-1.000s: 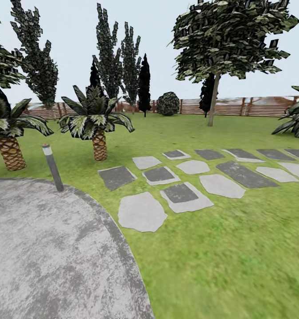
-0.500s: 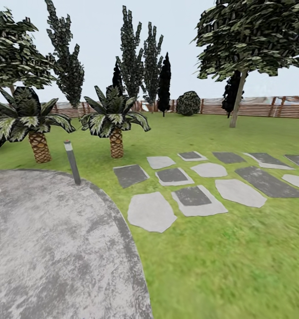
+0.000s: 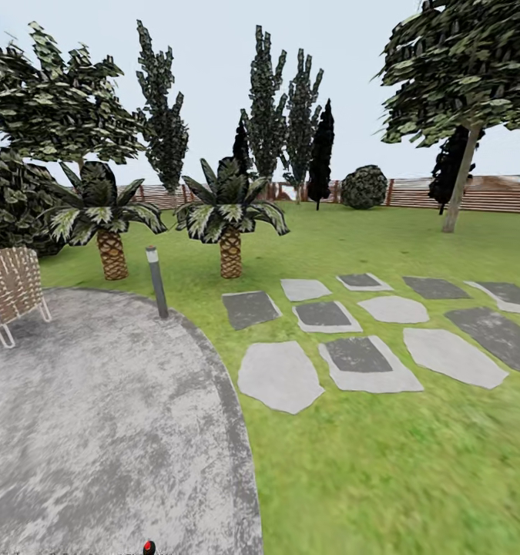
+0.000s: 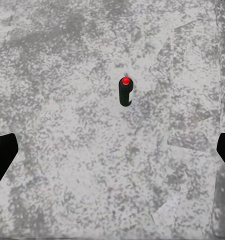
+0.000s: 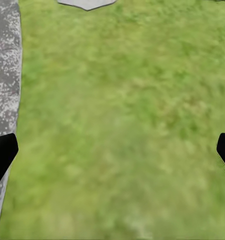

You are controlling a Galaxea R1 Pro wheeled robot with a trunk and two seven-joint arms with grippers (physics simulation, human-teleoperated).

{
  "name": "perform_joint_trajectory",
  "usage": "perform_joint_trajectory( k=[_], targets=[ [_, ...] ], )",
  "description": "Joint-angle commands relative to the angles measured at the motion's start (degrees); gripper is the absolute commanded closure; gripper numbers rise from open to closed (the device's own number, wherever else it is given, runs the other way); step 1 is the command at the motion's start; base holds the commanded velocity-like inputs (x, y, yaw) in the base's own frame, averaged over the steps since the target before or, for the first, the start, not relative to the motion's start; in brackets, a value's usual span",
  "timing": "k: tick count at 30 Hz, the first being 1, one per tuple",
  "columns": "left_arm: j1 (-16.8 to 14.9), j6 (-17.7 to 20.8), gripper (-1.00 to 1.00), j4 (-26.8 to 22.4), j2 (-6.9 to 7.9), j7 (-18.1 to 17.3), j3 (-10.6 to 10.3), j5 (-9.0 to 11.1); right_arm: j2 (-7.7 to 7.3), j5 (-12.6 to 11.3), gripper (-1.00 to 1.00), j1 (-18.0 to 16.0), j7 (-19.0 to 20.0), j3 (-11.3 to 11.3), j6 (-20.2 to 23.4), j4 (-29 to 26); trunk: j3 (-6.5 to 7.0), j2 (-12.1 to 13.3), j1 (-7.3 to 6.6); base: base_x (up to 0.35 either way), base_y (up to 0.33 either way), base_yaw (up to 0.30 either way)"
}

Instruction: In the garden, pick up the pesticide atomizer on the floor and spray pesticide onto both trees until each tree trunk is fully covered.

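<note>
Grey, mottled stone paving forms the floor [image 3: 98,432], and we are taking it as our landmark. On it, in the left wrist view, the pesticide atomizer [image 4: 125,91] is standing as a small dark bottle with a red top and a white label, apart from the left gripper [image 4: 112,150], whose dark fingers [image 4: 2,155] are showing at opposite edges of the picture, spread wide and holding nothing. In the head view we are seeing the atomizer's red top at the near edge of the paving [image 3: 148,546].

Beyond the floor's curved rim we are looking at green lawn [image 3: 383,478], where the right gripper [image 5: 112,150] is hanging just past the paving edge, its fingers likewise far apart and empty.

On the floor's far left a wicker chair [image 3: 11,287] is standing; at its far rim a short lamp post [image 3: 157,281] is rising. Past the rim two palms [image 3: 229,223] are growing, and flat stepping stones [image 3: 279,375] are lying to the right of the floor. One tree [image 3: 475,69] with a pale trunk [image 3: 459,185] is standing well beyond the stones, before the brown slat fence [image 3: 483,194].
</note>
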Motion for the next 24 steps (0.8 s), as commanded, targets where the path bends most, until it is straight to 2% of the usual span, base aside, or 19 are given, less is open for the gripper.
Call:
perform_joint_trajectory(
  k=[1, 13, 24],
  targets=[
    [-0.1, -0.2, -1.0, 0.0, -0.01, 0.0, 0.0, 0.3, -0.01, 0.0, -1.0, 0.0, 0.0, 0.0, -0.2, 0.0, -0.06, 0.0, 0.01, 0.09, -0.278, 0.276],
    [-0.1, -0.2, -1.0, 0.0, -0.09, 0.0, 0.0, 0.4, -0.05, 0.0, -1.0, 0.0, 0.0, 0.0, -0.2, -0.1, -0.06, 0.0, 0.01, 0.091, -0.278, 0.275],
    [-0.1, -0.2, -1.0, 0.0, -0.06, 0.0, 0.0, 0.4, -0.09, 0.1, -1.0, 0.0, 0.0, 0.0, -0.2, 0.0, -0.06, 0.0, 0.01, 0.091, -0.278, 0.024]
  ],
)
